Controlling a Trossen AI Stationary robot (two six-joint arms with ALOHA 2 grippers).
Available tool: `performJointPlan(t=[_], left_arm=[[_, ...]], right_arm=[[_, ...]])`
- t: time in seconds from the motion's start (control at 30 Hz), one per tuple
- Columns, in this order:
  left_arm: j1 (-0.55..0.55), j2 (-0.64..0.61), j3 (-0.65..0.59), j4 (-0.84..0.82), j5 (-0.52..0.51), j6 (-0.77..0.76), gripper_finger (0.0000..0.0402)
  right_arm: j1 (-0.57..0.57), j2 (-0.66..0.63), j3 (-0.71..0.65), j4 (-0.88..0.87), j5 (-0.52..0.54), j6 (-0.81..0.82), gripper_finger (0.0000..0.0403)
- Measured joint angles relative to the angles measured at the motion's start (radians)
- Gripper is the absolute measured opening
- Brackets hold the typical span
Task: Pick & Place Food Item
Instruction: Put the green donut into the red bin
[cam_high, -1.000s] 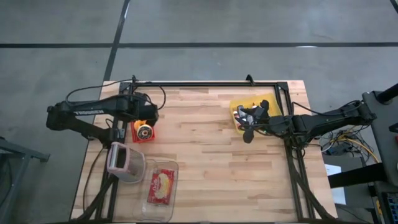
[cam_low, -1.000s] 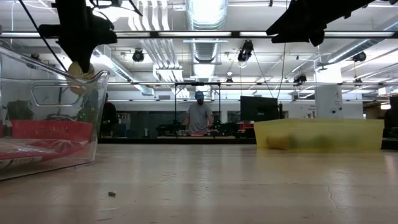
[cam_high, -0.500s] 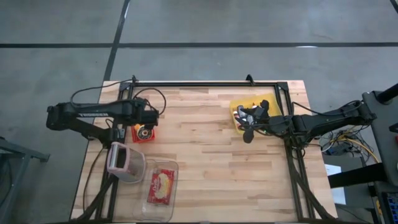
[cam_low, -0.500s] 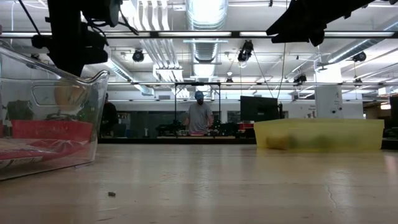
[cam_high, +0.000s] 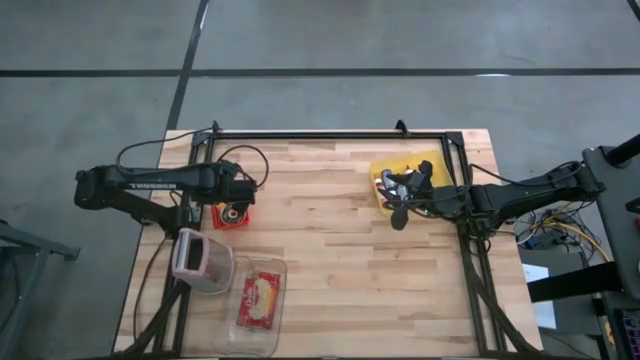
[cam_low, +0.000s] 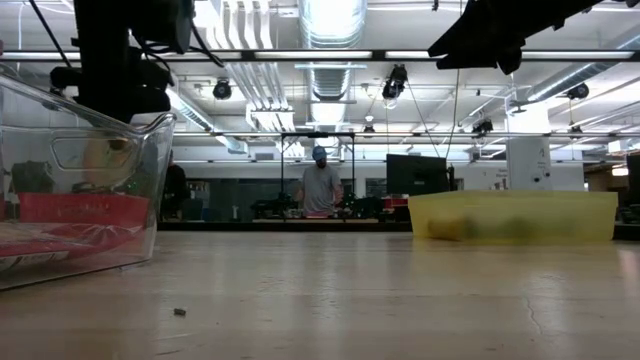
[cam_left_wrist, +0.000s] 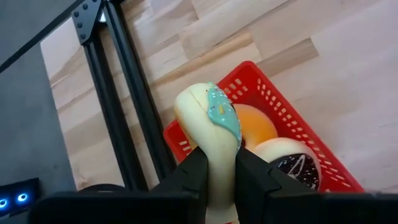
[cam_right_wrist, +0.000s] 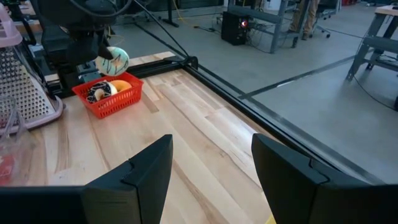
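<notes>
Donut, pale with teal icing, sits clenched in the left gripper above the red basket on the table. No writing is legible. Right gripper hangs spread apart, holding nothing, over the yellow bin.

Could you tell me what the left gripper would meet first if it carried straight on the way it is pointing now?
Probably the red basket. The left gripper, shut on the pale doughnut, points down at it, so the doughnut would likely land on the doughnuts already inside; the gap is unclear.
</notes>
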Motion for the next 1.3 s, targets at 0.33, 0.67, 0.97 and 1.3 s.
performJointPlan(t=[0.33,0.67,0.97,1.3], left_arm=[[0.0,0.0,-0.001,0.024,-0.028,0.039,0.0057],[0.001,-0.001,-0.086,0.086,0.002,0.067,0.0057],[0.0,-0.002,-0.096,0.124,0.037,0.097,0.0058],[0.0,-0.002,-0.098,0.138,0.036,0.183,0.0058]], right_arm=[[0.0,0.0,0.0,0.0,0.0,0.0,0.0217],[0.0,0.0,0.0,0.0,0.0,0.0,0.0217],[0.0,0.0,0.0,0.0,0.0,0.0,0.0217],[0.0,0.0,0.0,0.0,0.0,0.0,0.0217]])
